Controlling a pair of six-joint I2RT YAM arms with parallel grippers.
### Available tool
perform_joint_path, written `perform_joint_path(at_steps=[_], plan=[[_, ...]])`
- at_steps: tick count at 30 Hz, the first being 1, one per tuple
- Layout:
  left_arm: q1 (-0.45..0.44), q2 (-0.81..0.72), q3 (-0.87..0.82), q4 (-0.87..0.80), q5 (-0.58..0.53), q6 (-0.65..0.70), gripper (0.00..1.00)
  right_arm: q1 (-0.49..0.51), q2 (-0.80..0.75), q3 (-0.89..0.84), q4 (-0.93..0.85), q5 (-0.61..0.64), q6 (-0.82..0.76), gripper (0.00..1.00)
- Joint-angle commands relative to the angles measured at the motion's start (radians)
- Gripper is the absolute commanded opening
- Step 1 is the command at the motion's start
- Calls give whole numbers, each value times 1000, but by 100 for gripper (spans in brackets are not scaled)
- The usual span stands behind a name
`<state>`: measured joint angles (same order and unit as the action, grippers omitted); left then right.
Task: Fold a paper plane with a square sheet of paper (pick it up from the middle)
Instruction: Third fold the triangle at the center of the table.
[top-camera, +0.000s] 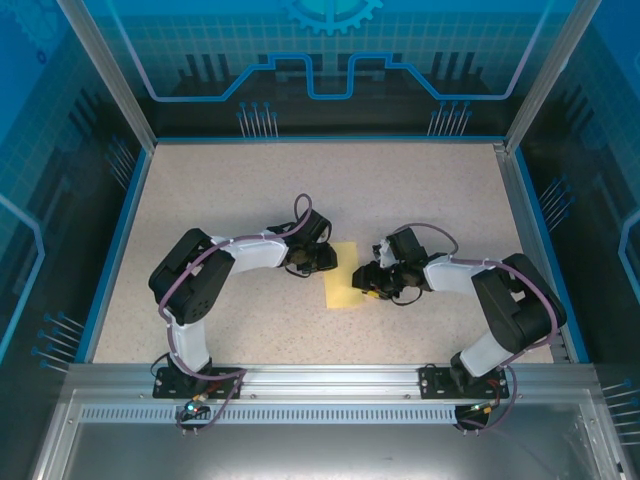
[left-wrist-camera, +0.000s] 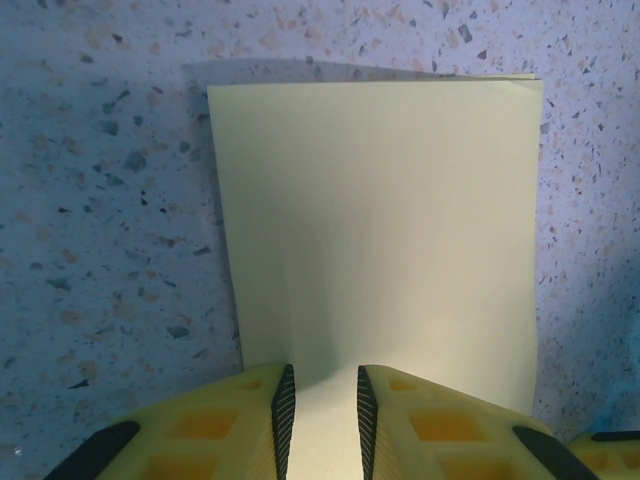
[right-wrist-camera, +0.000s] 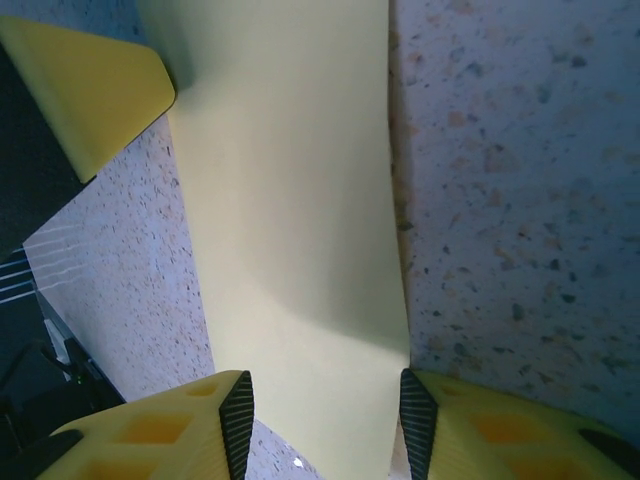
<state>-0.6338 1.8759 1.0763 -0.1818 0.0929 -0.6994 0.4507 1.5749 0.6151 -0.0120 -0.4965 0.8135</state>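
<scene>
Pale-yellow paper, the square sheet of paper (top-camera: 343, 278), lies flat at the centre of the top view on the speckled table (top-camera: 250, 190). It shows as a tall rectangle, and a doubled edge at the upper right of the left wrist view tells you it is folded in half.

Left gripper (left-wrist-camera: 322, 385): at the bottom of its frame, jaws a narrow slot apart, set over the sheet's near edge. Bare paper shows between the pads and nothing is clamped.

Right gripper (right-wrist-camera: 325, 395): jaws wider, straddling the opposite side, with the paper running up the frame between them. It is closed on nothing either.

You cannot tell whether any tip presses the sheet down. Read the facing arrangement as a brace: a claw at each side would keep the thin sheet from sliding while a crease is set. Judge the task as early, since no pointed tip or dart shape exists yet.
</scene>
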Motion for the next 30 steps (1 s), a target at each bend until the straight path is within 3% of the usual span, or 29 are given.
perform_joint_path(at_steps=[1, 5, 15, 30], plan=[[5, 13, 10, -38, -10, 20, 27, -15, 12, -15, 37, -3, 46, 45], [5, 10, 11, -39, -9, 21, 27, -15, 20, -23, 94, -23, 80, 44], [6, 6, 6, -38, -13, 18, 27, -18, -32, -30, 33, 76, 31, 46], [5, 4, 3, -41, -13, 17, 27, -29, 29, -24, 139, -45, 39, 44]])
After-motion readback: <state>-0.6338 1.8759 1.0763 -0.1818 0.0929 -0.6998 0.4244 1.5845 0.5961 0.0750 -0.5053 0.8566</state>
